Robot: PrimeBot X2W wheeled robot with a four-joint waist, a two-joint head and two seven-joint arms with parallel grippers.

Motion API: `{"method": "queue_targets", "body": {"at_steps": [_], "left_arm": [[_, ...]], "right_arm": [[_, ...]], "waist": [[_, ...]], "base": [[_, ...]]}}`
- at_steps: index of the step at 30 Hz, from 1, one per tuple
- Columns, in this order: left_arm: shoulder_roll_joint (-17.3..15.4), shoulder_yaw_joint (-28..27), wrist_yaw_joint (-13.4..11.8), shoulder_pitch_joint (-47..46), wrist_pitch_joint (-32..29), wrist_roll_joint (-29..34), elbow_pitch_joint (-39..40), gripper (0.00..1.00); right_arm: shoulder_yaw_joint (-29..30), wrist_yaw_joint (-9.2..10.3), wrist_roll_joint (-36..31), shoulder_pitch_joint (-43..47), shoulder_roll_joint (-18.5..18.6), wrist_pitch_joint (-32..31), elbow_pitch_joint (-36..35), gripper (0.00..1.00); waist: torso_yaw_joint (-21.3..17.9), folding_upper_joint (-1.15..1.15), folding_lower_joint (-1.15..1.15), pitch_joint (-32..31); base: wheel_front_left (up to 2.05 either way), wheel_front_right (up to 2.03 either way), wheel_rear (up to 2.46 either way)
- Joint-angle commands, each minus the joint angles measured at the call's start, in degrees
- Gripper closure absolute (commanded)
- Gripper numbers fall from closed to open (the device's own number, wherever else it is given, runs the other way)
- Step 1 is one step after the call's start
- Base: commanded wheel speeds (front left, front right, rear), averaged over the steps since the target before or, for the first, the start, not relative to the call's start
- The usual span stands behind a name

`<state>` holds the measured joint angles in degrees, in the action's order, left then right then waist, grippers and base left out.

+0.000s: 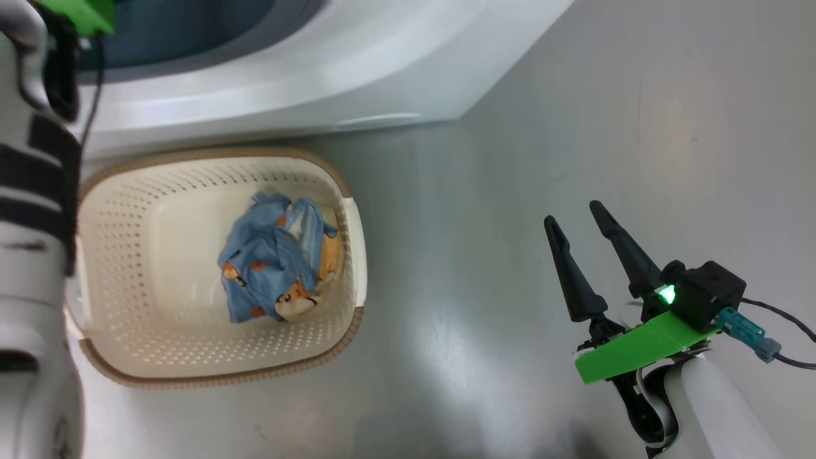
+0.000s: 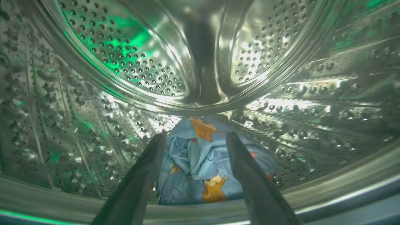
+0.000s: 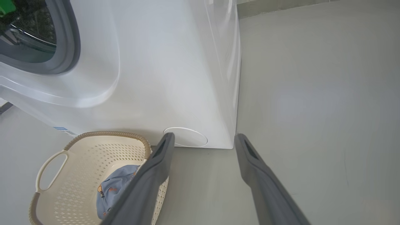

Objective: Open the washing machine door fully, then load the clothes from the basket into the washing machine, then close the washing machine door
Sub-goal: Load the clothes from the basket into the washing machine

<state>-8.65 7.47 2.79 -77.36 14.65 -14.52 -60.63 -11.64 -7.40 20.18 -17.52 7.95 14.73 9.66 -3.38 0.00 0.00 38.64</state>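
Grey floor [image 1: 510,191] carries small cream perforated plastic basket [image 1: 115,255]. Soft light-blue bear-print garment [image 1: 268,268] lies at its three o'clock side: judged light, limp; pinch a raised fold. Right gripper [image 1: 572,213] spread, empty. Left gripper [image 2: 196,135] spread over similar cloth [image 2: 193,165] in steel drum [image 2: 125,62].

No legible text; small blue label [image 3: 63,129] low on washing machine [image 3: 162,78] too tiny to read.
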Motion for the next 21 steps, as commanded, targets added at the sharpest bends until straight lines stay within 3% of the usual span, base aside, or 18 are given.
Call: {"method": "queue_targets", "body": {"at_steps": [1, 21], "left_arm": [[-2.51, -0.54, -0.17, 1.15, 0.33, -0.06, 1.86, 0.0], [-0.45, -4.13, -1.45, 29.25, 0.34, -0.7, 28.73, 0.0]], "right_arm": [[-1.06, -0.09, -0.12, 2.53, 0.07, 0.27, -0.85, 0.0], [-1.73, -0.09, 0.13, 8.15, -0.67, 0.27, 1.31, 0.0]], "waist": [[0.83, 0.0, 0.0, -2.09], [2.32, 0.0, 0.0, -17.88]], "base": [[0.0, 0.0, 0.0], [0.0, 0.0, 0.0]]}}
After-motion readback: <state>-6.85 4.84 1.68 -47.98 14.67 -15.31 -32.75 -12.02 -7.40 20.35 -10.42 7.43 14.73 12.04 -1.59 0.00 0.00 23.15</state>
